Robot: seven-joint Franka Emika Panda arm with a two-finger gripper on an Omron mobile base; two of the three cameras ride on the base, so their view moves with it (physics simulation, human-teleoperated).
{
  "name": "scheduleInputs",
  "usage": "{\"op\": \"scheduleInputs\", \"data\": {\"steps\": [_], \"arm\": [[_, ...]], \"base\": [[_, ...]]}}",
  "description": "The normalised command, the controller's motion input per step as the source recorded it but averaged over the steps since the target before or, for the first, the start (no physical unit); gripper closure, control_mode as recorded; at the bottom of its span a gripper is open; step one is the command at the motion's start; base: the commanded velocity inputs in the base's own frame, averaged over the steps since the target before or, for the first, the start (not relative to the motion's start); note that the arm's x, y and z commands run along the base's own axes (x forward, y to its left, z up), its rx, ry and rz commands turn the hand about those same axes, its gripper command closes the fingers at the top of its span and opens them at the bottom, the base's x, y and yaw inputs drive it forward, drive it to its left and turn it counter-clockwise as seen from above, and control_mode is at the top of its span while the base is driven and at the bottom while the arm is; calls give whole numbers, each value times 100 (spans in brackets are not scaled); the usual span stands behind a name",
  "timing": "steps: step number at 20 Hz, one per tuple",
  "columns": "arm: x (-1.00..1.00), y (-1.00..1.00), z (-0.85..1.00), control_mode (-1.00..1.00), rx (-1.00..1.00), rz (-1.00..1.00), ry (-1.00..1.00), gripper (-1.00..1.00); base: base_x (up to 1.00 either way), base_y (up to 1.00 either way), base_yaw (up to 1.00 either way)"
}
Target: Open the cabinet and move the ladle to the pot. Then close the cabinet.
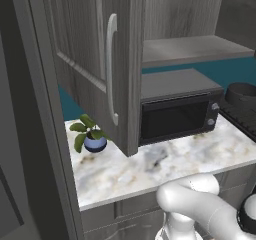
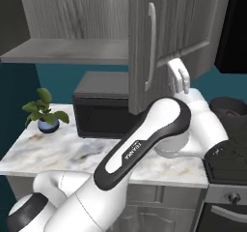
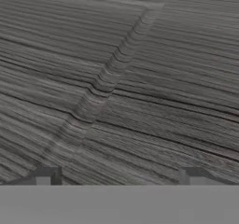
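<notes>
The cabinet's door (image 1: 90, 59) stands swung out towards me, its silver bar handle (image 1: 111, 69) on the near edge. In the right base view my gripper (image 2: 178, 70) points up at the lower edge of that door (image 2: 193, 23), just right of the handle (image 2: 151, 47). The hand view looks straight at the door's woodgrain panel (image 3: 116, 78) from very close, with both fingertips (image 3: 46, 174) spread wide and nothing between them. The pot (image 1: 242, 93) (image 2: 230, 106) sits on the stove at the right. The ladle is out of view.
A black microwave (image 1: 175, 111) (image 2: 101, 108) stands on the marble counter (image 1: 165, 159) under the cabinet's open shelf (image 1: 195, 49). A small potted plant (image 1: 92, 134) (image 2: 43, 114) is at the counter's left end. The black stove (image 2: 231, 144) borders the counter on the right.
</notes>
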Motion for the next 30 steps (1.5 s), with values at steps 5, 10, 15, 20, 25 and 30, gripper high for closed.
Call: {"op": "scheduleInputs", "data": {"steps": [5, 10, 15, 20, 25, 30], "arm": [[4, 22, 4, -100, 0, 15, 0, -100], [16, 39, 0, -100, 0, 6, 0, -100], [19, 42, 0, -100, 0, 2, 0, -100], [15, 45, 0, -100, 0, 0, 0, -100], [26, 62, 0, -100, 0, 0, 0, -100], [33, 67, 0, -100, 0, -3, 0, -100]], "base": [[0, 0, 0], [0, 0, 0], [0, 0, 0], [0, 0, 0], [0, 0, 0], [0, 0, 0]]}}
